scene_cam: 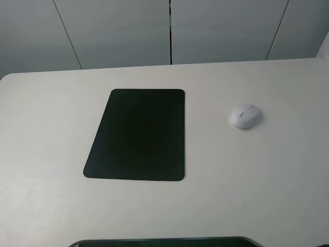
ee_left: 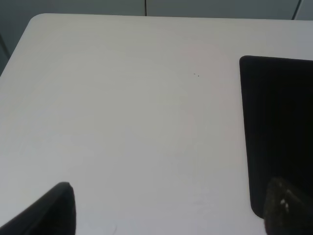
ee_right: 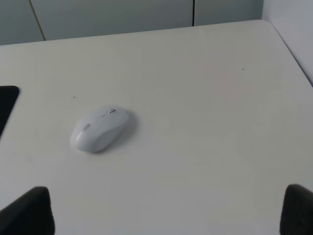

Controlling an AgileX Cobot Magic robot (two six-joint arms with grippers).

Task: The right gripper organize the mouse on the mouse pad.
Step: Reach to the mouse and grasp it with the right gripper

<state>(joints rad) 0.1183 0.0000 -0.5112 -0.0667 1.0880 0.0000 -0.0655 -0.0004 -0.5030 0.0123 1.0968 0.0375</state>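
The white mouse (scene_cam: 245, 116) lies on the bare white table, to the right of the black mouse pad (scene_cam: 136, 135) and apart from it. In the right wrist view the mouse (ee_right: 101, 128) sits ahead of my right gripper (ee_right: 161, 211). That gripper is open with nothing between its fingers (ee_right: 27, 211), and a corner of the pad (ee_right: 6, 105) shows at the frame's edge. My left gripper (ee_left: 168, 210) is open and empty too, over the table beside the pad's (ee_left: 279, 132) edge. Neither gripper shows in the exterior high view.
The white table (scene_cam: 267, 190) reaches to a rounded far-left corner, with grey wall panels (scene_cam: 118, 31) behind it. A dark rim (scene_cam: 164, 242) runs along the near edge of the exterior high view.
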